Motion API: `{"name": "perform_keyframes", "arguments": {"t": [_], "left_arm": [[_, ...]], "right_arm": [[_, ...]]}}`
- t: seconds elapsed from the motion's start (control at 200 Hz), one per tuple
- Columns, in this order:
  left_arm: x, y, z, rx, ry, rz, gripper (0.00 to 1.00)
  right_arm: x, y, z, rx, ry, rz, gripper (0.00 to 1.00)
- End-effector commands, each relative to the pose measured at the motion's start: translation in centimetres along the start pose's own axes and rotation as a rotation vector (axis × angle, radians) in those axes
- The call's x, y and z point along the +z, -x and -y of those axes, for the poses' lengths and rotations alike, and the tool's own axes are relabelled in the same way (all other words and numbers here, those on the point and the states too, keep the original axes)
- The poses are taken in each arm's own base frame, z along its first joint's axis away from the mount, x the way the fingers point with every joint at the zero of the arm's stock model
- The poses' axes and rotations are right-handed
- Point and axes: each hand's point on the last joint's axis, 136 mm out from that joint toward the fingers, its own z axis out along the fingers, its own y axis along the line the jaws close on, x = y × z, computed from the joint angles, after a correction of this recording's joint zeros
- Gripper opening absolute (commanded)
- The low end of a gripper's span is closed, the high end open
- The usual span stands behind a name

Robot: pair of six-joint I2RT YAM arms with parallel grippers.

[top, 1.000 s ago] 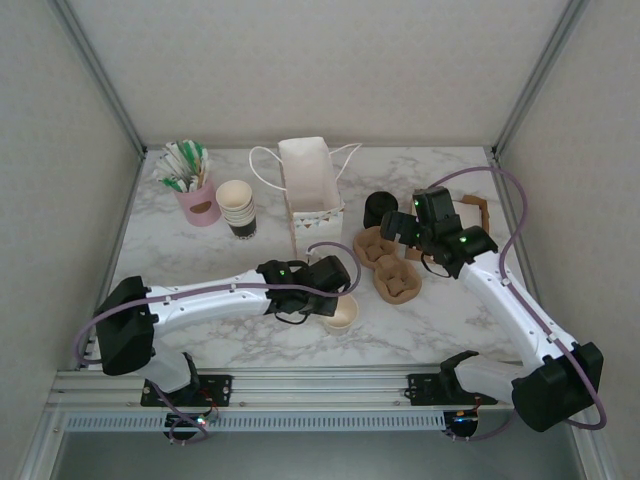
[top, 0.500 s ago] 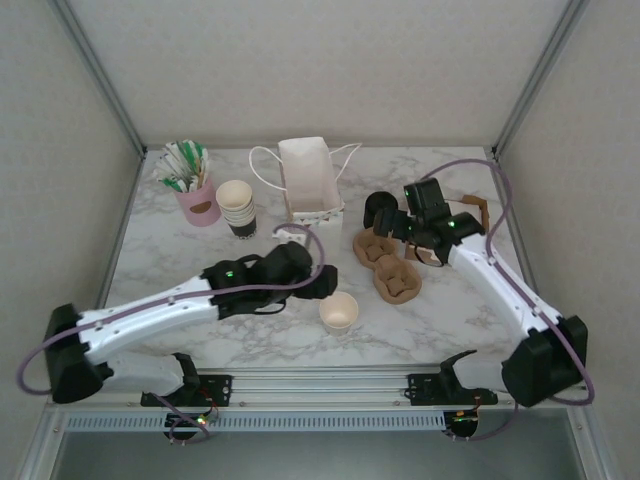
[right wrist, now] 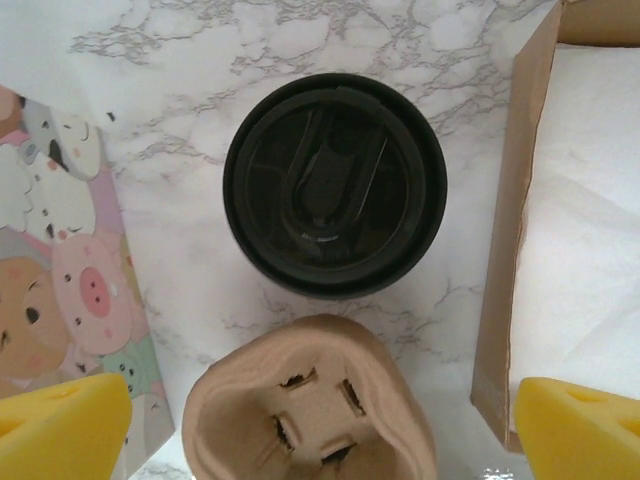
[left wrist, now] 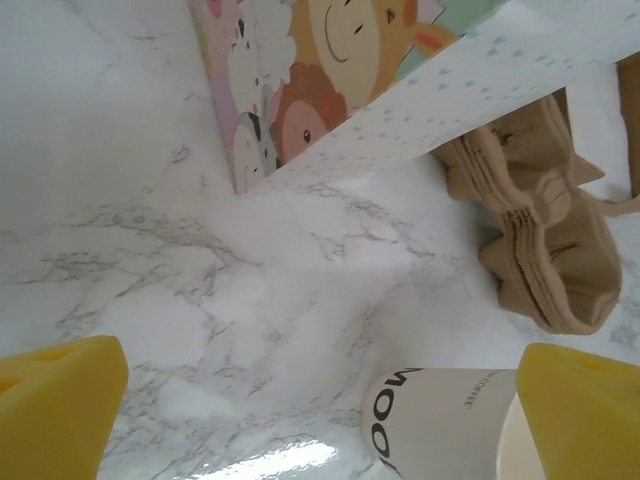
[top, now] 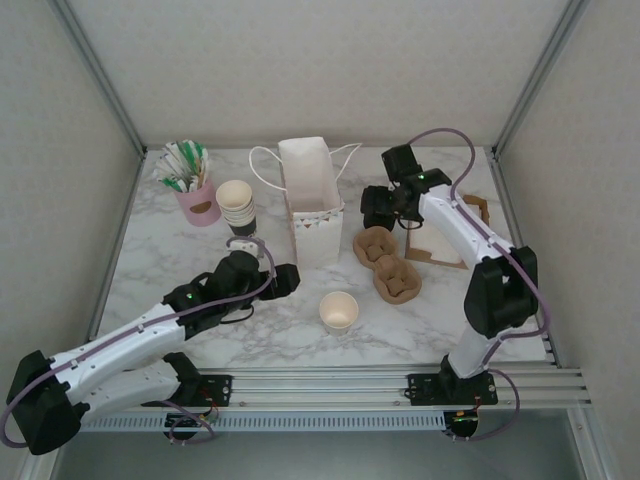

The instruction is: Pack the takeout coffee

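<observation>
Above the small round black lidded coffee cup (right wrist: 335, 195), we now find the right end effector (right wrist: 320, 430), swung there moments ago and spread wide; grasping plausibly follows.

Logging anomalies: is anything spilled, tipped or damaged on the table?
Nothing stands out. The takeout coffee stands upright with its lid on, the loose paper cup and the paper bag stand upright, and no liquid shows on the marble table.

Takeout coffee (right wrist: 335, 185) standing upright on the marble table (right wrist: 180, 60): a small round black cup seen straight from above, black lid seated, its long recess running 12 to 6 o'clock. Pulp carrier (right wrist: 310, 420) sits just beside it at 6 o'clock.
</observation>
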Motion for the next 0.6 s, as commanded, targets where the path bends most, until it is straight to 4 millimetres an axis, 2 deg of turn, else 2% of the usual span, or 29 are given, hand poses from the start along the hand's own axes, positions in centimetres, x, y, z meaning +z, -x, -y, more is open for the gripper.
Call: {"name": "perform_keyframes", "arguments": {"t": [0.0, 0.27, 0.481, 0.596], "left_arm": [[-0.1, 0.5, 0.2, -0.012, -0.035, 0.021, 1.0], [0.0, 0.7, -1.1, -0.015, -0.015, 0.034, 1.0], [0.2, 0.7, -1.7, -0.013, -0.007, 0.033, 1.0], [0.2, 0.7, -1.9, -0.013, -0.003, 0.034, 1.0]], "right_arm": [[0.5, 1.0, 0.8, -0.014, -0.039, -0.016, 0.99], [2.9, 2.3, 0.4, -0.037, -0.066, -0.061, 0.98], [4.0, 2.8, 0.9, -0.045, -0.117, -0.074, 0.98], [4.5, 2.9, 0.5, -0.053, -0.108, -0.082, 0.96]]}}
